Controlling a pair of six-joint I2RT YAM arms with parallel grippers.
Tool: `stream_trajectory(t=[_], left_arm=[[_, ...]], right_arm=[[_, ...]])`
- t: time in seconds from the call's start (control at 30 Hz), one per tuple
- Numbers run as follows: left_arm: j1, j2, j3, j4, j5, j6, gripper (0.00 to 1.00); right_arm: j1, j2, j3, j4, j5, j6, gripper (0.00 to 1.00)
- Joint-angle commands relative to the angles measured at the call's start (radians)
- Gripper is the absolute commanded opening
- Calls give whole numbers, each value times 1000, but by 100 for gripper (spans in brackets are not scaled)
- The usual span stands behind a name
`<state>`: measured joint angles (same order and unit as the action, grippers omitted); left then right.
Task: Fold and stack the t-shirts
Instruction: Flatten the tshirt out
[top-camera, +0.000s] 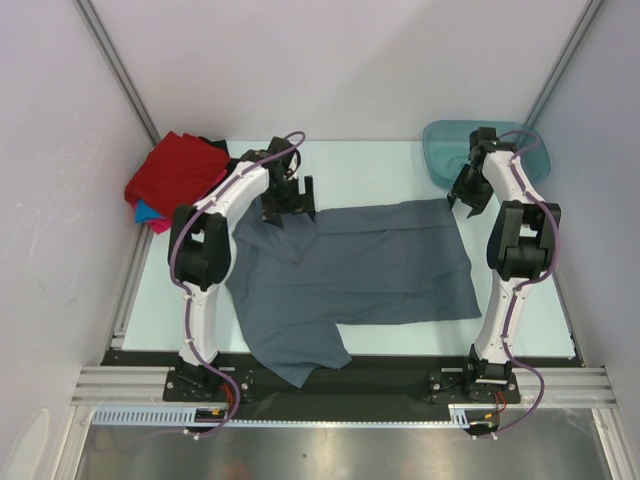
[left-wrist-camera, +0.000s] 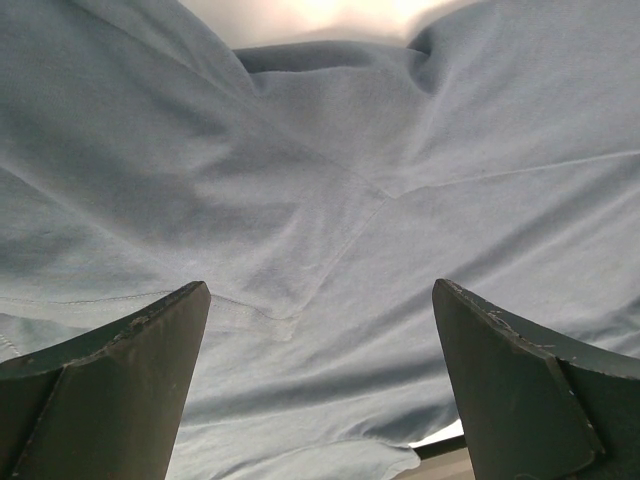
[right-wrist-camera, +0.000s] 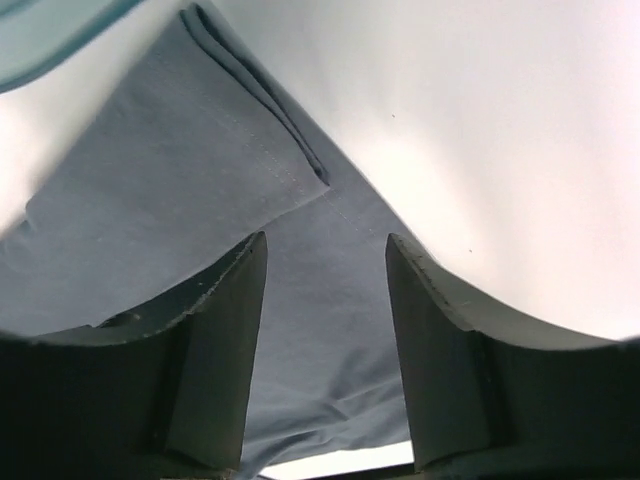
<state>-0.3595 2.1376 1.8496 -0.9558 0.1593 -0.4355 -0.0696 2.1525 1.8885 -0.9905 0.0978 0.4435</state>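
A slate grey-blue t-shirt (top-camera: 370, 265) lies spread across the middle of the table, with one sleeve hanging over the near edge. My left gripper (top-camera: 290, 213) is open over the shirt's far left part. In the left wrist view (left-wrist-camera: 320, 300) the jaws stand wide apart with a seam of the shirt (left-wrist-camera: 330, 200) below them. My right gripper (top-camera: 463, 203) is open at the shirt's far right corner. In the right wrist view (right-wrist-camera: 325, 255) the cloth (right-wrist-camera: 200, 190) lies between and beyond the fingers, with a folded edge at the corner. Neither gripper holds anything.
A pile of shirts sits at the far left corner: red (top-camera: 178, 170) on top, bright blue (top-camera: 145, 211) and pink edges beneath, black behind. A teal plastic tub (top-camera: 445, 150) stands at the far right behind the right arm, and its rim shows in the right wrist view (right-wrist-camera: 50, 35).
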Motion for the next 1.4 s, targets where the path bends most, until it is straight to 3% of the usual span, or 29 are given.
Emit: stream_trajectory(t=[0.0, 0.3, 0.6, 0.87, 1.37], left_arm=[[7, -25, 42, -6, -38, 17, 100], [66, -39, 92, 9, -188, -9, 100], [163, 47, 184, 52, -199, -26, 100], [228, 162, 281, 120, -136, -29, 100], [257, 265, 329, 201, -4, -60, 100]], right_arm=[[2, -6, 0, -28, 48, 4, 57], [10, -32, 81, -45, -3, -17, 58], [82, -23, 164, -89, -79, -25, 58], [178, -17, 221, -140, -116, -35, 58], [180, 40, 310, -198, -124, -85, 58]])
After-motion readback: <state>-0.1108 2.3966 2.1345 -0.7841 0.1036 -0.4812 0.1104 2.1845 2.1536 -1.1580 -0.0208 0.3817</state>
